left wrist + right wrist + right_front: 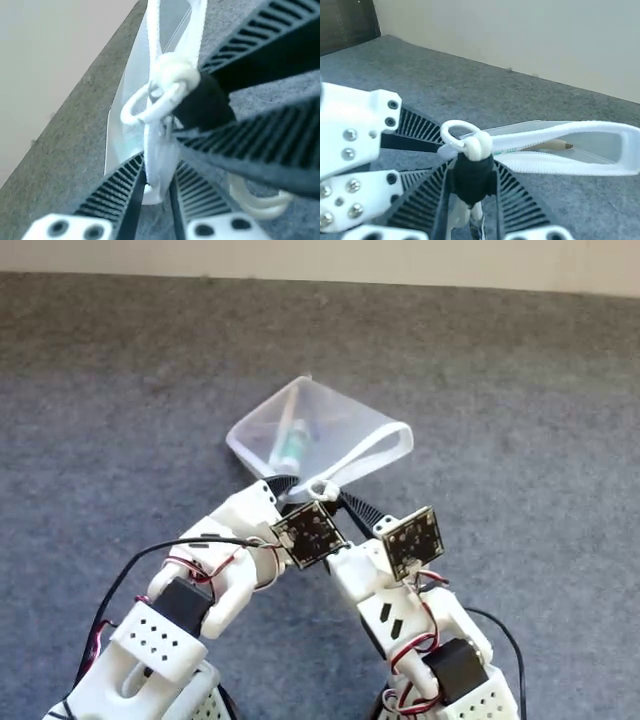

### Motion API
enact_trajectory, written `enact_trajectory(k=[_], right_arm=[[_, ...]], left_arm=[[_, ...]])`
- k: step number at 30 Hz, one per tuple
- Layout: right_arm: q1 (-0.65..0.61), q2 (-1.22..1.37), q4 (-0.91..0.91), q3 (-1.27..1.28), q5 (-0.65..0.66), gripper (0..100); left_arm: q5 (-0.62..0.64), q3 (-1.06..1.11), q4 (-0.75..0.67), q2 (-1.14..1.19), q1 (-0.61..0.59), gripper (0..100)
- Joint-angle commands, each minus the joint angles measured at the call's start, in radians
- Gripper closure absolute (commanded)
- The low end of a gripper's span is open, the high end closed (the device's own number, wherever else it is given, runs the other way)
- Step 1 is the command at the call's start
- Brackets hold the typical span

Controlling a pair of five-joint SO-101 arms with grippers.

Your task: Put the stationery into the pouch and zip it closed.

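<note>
Looks like the packing half is done and we're at the zipping part. The pouch's near end is held up above the grey tabletop [520, 390] about mid-scene, just beyond the two arms, and the stationery [291, 446] is already inside, showing greenish through the clear side. The mouth isn't shut yet: in the right wrist view the white zipper band gapes in a long open loop. The left tool [159, 165] is pinched narrow on the near end of the pouch, so I'd say it's acting as the anchor. The right tool [472, 172] is clamped on the black zipper pull [471, 182], with the white cord loop [454, 132] sticking up just above it. The two tools sit almost touching each other. My guess for the next move: the right one drags the pull along the band toward the far right end while the left keeps the pouch from sliding. It needs a straight pull along the zip line, or the soft pouch will probably bunch up. Count: one pouch, one zipper pull, one cord loop, two tools. For the stationery I can make out one greenish piece, plus a pencil-like tip in the right wrist view, and I can't tell if that's a second item.
</note>
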Motion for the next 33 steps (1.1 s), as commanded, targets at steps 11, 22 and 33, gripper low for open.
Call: enact_trajectory(k=[11,22,33], right_arm=[[0.108,-0.008,-0.051,-0.068,0.068,99.4],[0.203,0.001,-0.15,-0.062,0.069,99.4],[0.255,0.383,-0.173,-0.185,0.06,99.4]], left_arm=[[0.084,-0.096,0.097,-0.002,-0.077,100],[0.084,-0.079,0.117,-0.113,-0.081,100],[0.084,-0.039,0.172,-0.28,-0.079,100]])
